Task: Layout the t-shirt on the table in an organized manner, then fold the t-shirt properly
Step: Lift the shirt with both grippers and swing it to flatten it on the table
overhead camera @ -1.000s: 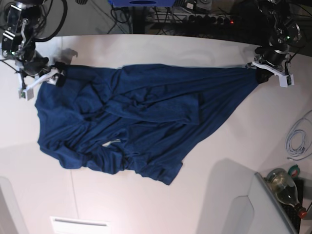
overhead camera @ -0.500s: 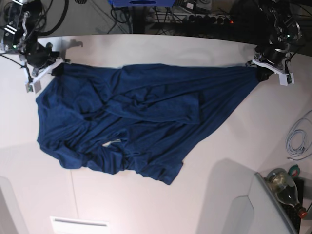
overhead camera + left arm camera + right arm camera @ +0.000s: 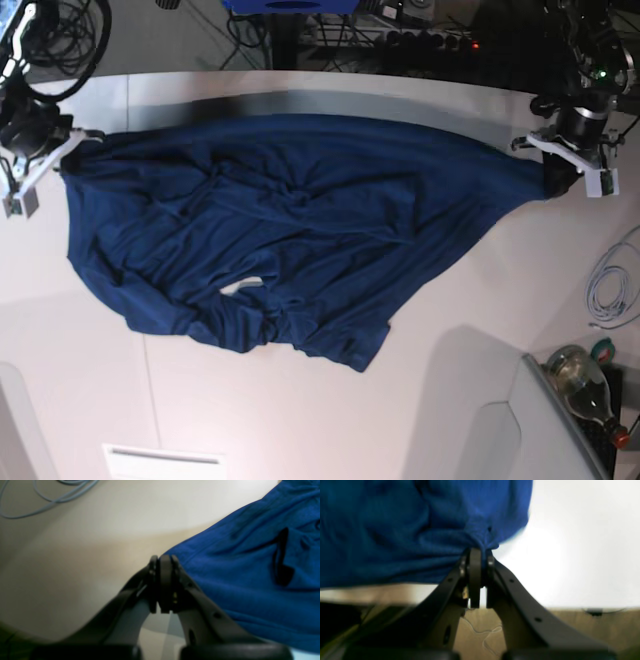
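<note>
The dark navy t-shirt (image 3: 300, 220) hangs stretched between my two grippers over the white table (image 3: 300, 420). Its upper edge is lifted and throws a grey shadow on the tabletop, while its lower part lies rumpled. At the base view's left, my right gripper (image 3: 68, 150) is shut on a bunched corner of the t-shirt (image 3: 395, 530), seen close at the right gripper (image 3: 476, 553). At the base view's right, my left gripper (image 3: 562, 178) is shut on the opposite tip of the t-shirt (image 3: 250, 580), with the left gripper (image 3: 162, 560) pinching its edge.
A light grey cable (image 3: 608, 290) coils near the table's right edge, and the cable (image 3: 50, 500) also shows in the left wrist view. A glass bottle (image 3: 585, 385) and a grey panel (image 3: 520, 430) sit at the lower right. Wires and a power strip (image 3: 430, 40) lie behind the table.
My right gripper has shut on the shirt's left corner and pulled it outward. Both ends have risen, so the top edge is now taut and lifted, and the cloth spreads wider.
</note>
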Robot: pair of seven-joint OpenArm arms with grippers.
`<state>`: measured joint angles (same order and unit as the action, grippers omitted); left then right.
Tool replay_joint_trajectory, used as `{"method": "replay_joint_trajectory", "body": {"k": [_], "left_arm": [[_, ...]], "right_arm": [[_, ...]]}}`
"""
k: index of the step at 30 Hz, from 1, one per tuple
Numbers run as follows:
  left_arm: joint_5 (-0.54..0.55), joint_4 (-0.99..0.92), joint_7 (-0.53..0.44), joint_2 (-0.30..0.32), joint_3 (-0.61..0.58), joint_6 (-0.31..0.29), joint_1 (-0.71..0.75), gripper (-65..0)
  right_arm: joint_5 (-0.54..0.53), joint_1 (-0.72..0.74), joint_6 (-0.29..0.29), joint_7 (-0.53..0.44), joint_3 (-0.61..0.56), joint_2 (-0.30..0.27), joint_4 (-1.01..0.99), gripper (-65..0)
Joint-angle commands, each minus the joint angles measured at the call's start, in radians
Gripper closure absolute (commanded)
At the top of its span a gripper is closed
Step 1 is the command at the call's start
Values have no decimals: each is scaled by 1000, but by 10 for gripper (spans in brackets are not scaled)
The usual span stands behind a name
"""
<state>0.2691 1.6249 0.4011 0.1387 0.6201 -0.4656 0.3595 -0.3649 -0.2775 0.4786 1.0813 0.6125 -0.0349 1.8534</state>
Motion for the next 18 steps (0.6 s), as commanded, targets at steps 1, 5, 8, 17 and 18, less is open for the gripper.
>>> {"method": "replay_joint_trajectory", "body": {"k": [1, 5, 8, 17, 18], "left_arm": [[15, 16, -32, 16, -13, 0, -32, 0], [-123, -4, 58, 14, -164, 54, -198, 0], [-225, -91, 95, 6, -260, 55, -373, 0], [-284, -676, 89, -4, -546, 107, -1094, 0], [-284, -722, 80, -15, -556, 123, -1167, 0]], "right_arm": [[-4, 39, -7, -17, -1, -41, -16, -6], [-4, 228, -7, -16, -4, -138, -231, -6], [-4, 392, -7, -25, -49, -233, -426, -6], [60, 996, -8, -261, -435, -458, -888, -5], [80, 1055, -8, -277, -448, -472, -906, -5]]}}
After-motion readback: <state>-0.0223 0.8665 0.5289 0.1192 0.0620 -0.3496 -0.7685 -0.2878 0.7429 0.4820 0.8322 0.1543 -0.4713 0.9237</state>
